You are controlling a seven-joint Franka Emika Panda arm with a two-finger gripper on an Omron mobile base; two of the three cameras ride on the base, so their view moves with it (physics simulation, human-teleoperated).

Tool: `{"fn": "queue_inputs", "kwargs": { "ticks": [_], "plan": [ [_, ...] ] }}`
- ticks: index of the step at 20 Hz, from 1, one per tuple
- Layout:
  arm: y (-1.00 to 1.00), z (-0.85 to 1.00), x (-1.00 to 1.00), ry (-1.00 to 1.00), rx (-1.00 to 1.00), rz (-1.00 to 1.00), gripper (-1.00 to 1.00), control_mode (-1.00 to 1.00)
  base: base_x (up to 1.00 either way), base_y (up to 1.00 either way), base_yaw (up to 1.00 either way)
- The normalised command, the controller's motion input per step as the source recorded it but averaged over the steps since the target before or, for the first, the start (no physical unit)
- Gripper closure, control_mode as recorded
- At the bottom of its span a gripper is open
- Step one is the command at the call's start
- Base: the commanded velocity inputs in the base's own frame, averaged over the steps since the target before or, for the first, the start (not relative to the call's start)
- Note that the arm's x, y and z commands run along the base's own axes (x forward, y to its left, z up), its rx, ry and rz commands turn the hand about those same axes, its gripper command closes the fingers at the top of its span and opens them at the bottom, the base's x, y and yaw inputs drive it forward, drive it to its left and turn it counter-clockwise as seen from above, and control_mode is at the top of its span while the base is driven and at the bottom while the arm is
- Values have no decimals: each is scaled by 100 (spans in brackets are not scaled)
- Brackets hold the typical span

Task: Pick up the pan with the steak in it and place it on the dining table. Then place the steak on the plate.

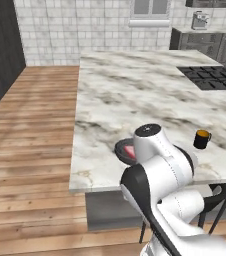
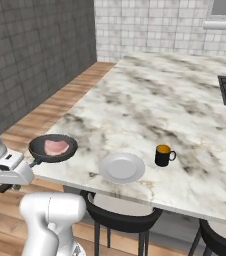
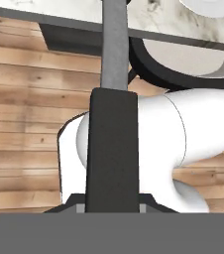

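The black pan (image 2: 52, 148) is held in the air above the near left corner of the marble dining table (image 2: 150, 100), and the pink steak (image 2: 56, 146) lies flat inside it. My gripper (image 2: 29, 166) is off the table's edge, shut on the pan's long handle (image 2: 35, 161). In the hand view the handle (image 3: 113, 124) runs straight up from between my gripper (image 3: 112, 206). From the left base view my arm hides most of the pan (image 1: 123, 148); a bit of steak (image 1: 130, 151) shows. The light-grey plate (image 2: 121, 167) lies just right of the pan, with nothing on it.
A dark mug (image 2: 162, 155) with an orange inside stands right of the plate. A black gas stove (image 1: 212, 77) lies at the far right of the marble. Black stools (image 2: 120, 217) are tucked under the near edge. Wooden floor (image 1: 30, 125) stretches to the left.
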Motion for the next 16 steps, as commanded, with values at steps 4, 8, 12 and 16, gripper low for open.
{"fn": "queue_inputs", "kwargs": {
  "ticks": [4, 8, 12, 16],
  "plan": [
    [-2, 0, 3, 0, 2, 0, 100, -100, 0, 0, 0],
    [0, -14, 0, 0, 3, 0, 100, -100, 0, 0, 0],
    [1, -39, 0, 0, 1, 0, 100, -100, 0, 0, 0],
    [0, -44, 2, 0, 2, -4, 100, -100, 0, 0, 0]
  ]
}}
